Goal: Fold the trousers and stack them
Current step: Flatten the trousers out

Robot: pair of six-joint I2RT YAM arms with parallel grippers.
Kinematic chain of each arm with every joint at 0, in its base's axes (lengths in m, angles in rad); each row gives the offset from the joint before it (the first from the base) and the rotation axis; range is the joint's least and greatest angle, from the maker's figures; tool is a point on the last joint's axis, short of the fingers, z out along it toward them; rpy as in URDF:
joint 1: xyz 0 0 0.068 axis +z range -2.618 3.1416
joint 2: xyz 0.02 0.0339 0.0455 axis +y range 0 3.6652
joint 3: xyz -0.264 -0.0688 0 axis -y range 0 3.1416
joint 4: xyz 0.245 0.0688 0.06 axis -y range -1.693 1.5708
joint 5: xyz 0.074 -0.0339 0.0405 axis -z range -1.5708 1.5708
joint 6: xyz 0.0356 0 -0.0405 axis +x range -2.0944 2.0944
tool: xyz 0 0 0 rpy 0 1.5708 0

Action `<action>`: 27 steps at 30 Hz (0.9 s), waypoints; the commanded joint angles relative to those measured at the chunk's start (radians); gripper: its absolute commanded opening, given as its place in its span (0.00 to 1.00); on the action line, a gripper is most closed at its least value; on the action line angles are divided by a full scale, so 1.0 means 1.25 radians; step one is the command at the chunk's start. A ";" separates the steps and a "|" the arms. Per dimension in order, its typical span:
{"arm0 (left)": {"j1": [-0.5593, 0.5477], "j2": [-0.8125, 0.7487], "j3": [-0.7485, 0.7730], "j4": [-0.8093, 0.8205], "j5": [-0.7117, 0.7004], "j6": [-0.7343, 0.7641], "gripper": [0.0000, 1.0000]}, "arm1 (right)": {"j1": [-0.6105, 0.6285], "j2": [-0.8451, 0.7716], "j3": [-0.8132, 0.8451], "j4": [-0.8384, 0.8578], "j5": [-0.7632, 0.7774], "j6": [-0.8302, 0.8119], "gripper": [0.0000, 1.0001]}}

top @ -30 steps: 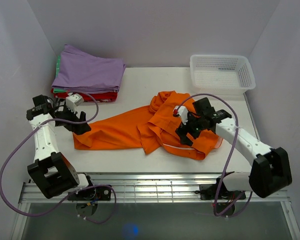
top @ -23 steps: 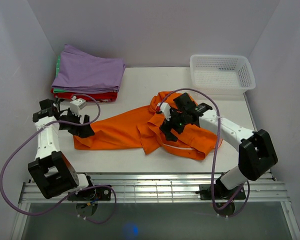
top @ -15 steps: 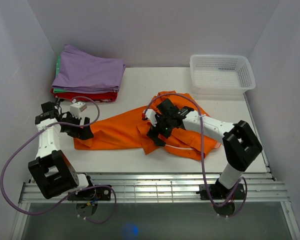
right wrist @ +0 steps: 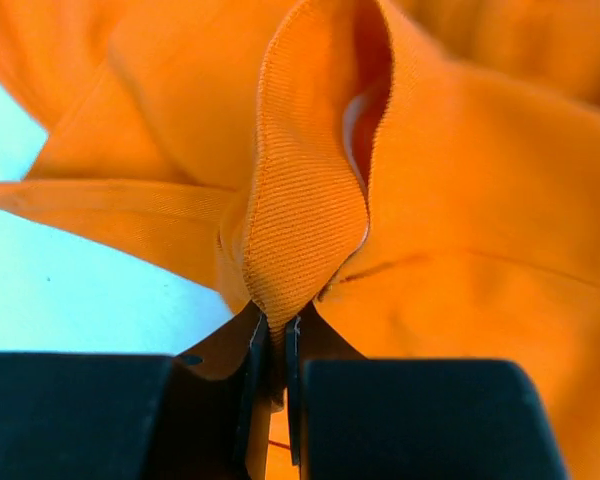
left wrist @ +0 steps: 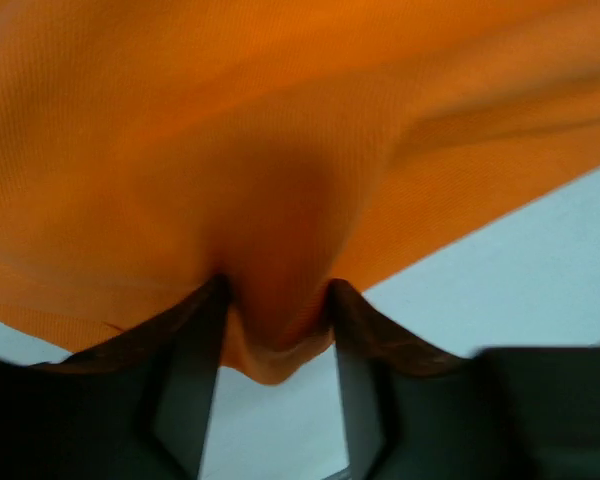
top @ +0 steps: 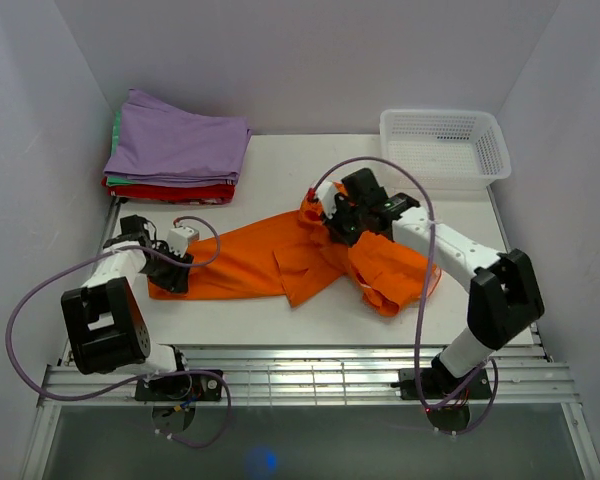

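Observation:
The bright orange trousers lie crumpled across the middle of the white table. My right gripper is over their upper middle. In the right wrist view it is shut on a ribbed fold of the trousers, which rises in a loop from the jaws. My left gripper is at the left leg end. In the left wrist view its jaws stand apart, and a corner of the trousers hangs between the dark fingers.
A stack of folded garments, lilac-purple on top and red below, sits at the back left. A white mesh basket stands at the back right. Pale walls close in three sides.
My right gripper shut on a fold and pulled it up and back, dragging the right part of the trousers. My left gripper came down onto the leg end, its jaws narrowing.

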 commanded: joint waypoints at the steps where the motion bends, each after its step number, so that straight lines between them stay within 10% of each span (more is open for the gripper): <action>1: -0.001 0.041 0.007 0.122 -0.101 0.007 0.49 | -0.105 -0.121 0.091 0.010 -0.052 -0.018 0.08; 6: 0.005 0.059 0.039 0.138 -0.147 0.051 0.00 | -0.251 -0.244 0.085 -0.008 -0.045 -0.035 0.08; 20: 0.217 0.253 0.373 0.069 -0.200 0.405 0.01 | -0.723 -0.315 0.071 -0.078 -0.091 -0.160 0.08; 24: 0.220 0.286 0.592 -0.230 0.032 0.399 0.51 | -0.758 -0.293 0.043 -0.095 -0.131 -0.182 0.08; 25: 0.217 0.278 0.650 -0.285 0.094 0.415 0.95 | -0.758 -0.292 0.036 -0.111 -0.162 -0.191 0.08; 27: 0.182 0.224 0.663 -0.364 0.180 0.412 0.98 | -0.758 -0.294 0.013 -0.124 -0.188 -0.206 0.08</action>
